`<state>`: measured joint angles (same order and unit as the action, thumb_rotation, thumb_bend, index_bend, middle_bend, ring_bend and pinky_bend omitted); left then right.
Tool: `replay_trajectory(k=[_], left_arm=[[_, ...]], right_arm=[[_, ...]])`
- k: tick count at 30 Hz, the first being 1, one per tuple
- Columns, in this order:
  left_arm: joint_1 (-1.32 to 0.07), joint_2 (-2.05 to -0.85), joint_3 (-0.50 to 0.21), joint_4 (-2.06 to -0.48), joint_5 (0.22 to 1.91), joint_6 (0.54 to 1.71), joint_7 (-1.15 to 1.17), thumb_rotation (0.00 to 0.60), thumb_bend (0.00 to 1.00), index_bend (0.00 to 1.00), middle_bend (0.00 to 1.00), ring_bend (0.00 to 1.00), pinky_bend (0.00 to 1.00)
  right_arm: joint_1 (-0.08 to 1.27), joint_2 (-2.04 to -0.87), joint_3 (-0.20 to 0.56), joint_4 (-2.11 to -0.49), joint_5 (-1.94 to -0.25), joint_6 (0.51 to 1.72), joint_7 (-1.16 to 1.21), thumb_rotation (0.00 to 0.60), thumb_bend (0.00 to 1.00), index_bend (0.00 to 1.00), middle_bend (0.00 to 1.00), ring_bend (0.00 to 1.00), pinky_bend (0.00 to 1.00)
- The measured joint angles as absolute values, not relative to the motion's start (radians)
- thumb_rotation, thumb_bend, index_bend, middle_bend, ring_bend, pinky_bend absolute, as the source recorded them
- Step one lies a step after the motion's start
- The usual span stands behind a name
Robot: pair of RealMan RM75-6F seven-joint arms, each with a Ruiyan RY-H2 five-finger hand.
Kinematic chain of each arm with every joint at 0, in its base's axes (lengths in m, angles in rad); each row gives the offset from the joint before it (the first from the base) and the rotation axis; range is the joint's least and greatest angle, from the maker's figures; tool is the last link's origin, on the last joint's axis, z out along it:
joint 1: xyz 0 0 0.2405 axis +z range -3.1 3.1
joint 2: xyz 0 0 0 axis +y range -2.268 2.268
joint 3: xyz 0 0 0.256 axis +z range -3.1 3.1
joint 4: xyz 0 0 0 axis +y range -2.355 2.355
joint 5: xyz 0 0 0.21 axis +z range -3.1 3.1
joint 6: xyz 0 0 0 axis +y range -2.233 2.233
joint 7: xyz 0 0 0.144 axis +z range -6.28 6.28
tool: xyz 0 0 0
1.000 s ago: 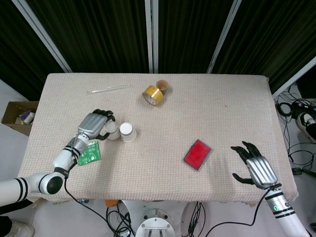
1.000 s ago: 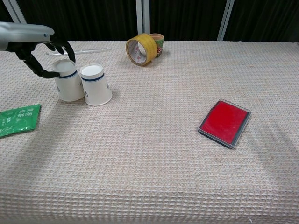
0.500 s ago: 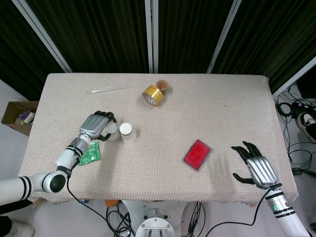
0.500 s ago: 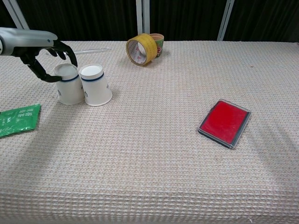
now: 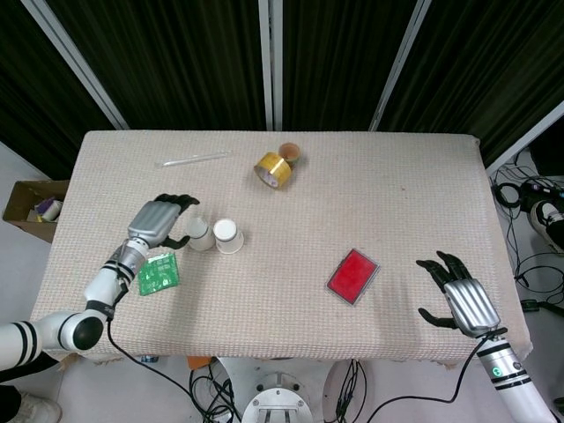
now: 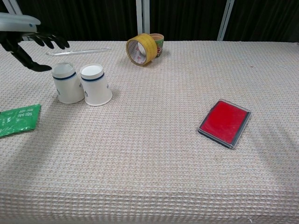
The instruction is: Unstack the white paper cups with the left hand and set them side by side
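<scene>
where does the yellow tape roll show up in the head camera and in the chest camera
Head view: yellow tape roll at upper centre, near the table's far edge.
Chest view: yellow tape roll at top, left of centre.
Shared landmark: the small patterned cup touching the roll's right side.

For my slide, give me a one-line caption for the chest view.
Two upside-down paper cups stand side by side as the open left robot hand hovers apart.

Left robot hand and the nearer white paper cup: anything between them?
Nothing. In the head view, only bare woven tablecloth shows between the open left robot hand and the upside-down white paper cup.
</scene>
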<state>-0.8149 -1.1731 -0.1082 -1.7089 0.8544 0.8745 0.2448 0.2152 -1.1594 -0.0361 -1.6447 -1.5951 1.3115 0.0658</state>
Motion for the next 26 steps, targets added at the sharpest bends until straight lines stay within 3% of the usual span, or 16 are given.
replay_trajectory(k=[7, 15, 21, 26], left_arm=[[-0.686, -1.129, -0.091, -1.717, 0.974, 1.128, 0.240, 0.600, 0.31, 0.18, 0.14, 0.15, 0.13], [-0.417, -1.105, -0.004, -1.687, 1.156, 1.475, 0.218, 0.600, 0.14, 0.19, 0.14, 0.15, 0.13], [-0.233, -1.119, 0.076, -1.647, 1.280, 1.631, 0.127, 0.600, 0.12, 0.19, 0.14, 0.15, 0.13], [-0.128, -1.123, 0.131, -1.640, 1.361, 1.693, 0.087, 0.600, 0.12, 0.19, 0.14, 0.15, 0.13]], right_arm=[[0.203, -1.115, -0.031, -1.658, -1.584, 1.331, 0.059, 0.600, 0.15, 0.15, 0.21, 0.00, 0.11], [0.191, -1.053, -0.009, -1.691, -1.574, 1.370, 0.048, 0.600, 0.15, 0.13, 0.21, 0.00, 0.11], [0.181, -1.062, 0.002, -1.698, -1.584, 1.401, 0.048, 0.600, 0.15, 0.08, 0.17, 0.00, 0.11], [0.183, -1.077, -0.003, -1.698, -1.589, 1.386, 0.032, 0.600, 0.15, 0.06, 0.15, 0.00, 0.11]])
